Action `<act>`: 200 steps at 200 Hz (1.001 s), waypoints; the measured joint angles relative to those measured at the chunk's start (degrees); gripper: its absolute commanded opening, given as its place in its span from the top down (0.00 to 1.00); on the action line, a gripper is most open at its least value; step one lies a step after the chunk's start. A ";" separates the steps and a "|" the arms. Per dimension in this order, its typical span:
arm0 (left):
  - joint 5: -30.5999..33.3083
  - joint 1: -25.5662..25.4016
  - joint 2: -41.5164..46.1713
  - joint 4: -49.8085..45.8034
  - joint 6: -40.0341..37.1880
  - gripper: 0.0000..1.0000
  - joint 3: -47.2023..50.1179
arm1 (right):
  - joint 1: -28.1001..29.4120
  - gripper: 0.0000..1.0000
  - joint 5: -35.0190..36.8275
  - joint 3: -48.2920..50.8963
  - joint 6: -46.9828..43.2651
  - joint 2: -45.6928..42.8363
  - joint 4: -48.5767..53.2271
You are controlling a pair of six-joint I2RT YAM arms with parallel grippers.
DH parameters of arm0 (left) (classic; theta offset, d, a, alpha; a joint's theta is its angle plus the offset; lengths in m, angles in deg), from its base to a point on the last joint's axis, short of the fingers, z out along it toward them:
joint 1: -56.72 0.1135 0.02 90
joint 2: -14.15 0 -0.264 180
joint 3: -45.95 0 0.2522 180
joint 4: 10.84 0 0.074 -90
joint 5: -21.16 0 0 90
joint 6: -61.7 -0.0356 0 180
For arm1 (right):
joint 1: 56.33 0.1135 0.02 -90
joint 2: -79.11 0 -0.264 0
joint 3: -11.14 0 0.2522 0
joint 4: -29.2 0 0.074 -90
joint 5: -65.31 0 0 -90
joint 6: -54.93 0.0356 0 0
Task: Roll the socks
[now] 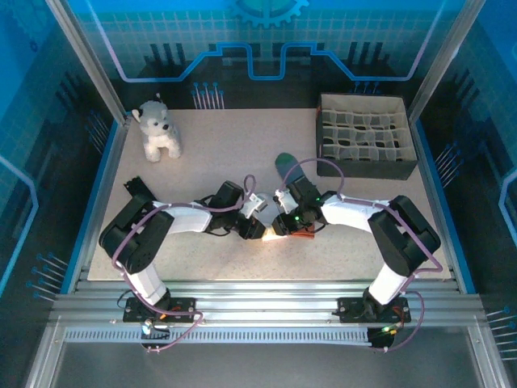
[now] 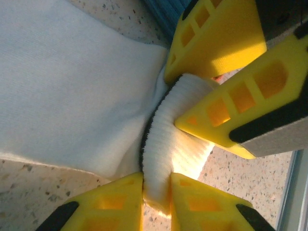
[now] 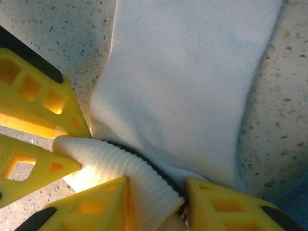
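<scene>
Where left gripper (image 2: 156, 188) and right gripper (image 3: 156, 186) straddle cuff (image 3: 126, 164), white sock (image 3: 192, 86) extends away

White sock (image 2: 72, 91): toe end cut off in both wrist views.
Teal-green sock (image 1: 284, 162): midsection under right arm (image 1: 355, 212).
Divided box (image 1: 365, 137): cell contents too small to tell.

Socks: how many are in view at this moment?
2. The white sock lies mid-table, its cuff between the fingers of the left pincer and right pincer; the teal sock lies just behind, partly hidden under the right arm. Arms may hide more.
</scene>
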 measured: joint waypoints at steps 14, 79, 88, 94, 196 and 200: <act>1.20 0.02 1.31 -0.72 -0.20 0.76 0.66 | 0.07 0.66 0.04 0.00 0.00 0.11 -0.20; 4.70 0.02 11.67 -5.57 -2.67 0.73 1.86 | 0.07 0.67 0.28 -0.44 -0.07 0.55 0.13; 4.90 0.02 14.56 -6.03 -3.69 0.73 1.86 | 0.07 0.67 0.28 -0.70 -0.11 0.70 0.44; 5.01 0.02 16.37 -6.08 -4.42 0.73 1.88 | 0.07 0.67 0.28 -0.83 -0.24 0.81 0.52; 23.28 -16.37 31.06 -6.91 -37.24 0.67 8.28 | -0.04 0.67 -0.55 -2.38 -0.57 2.03 2.03; 24.41 -17.29 30.32 -6.71 -37.94 0.67 8.39 | -0.04 0.67 -0.59 -2.67 -0.68 2.21 2.29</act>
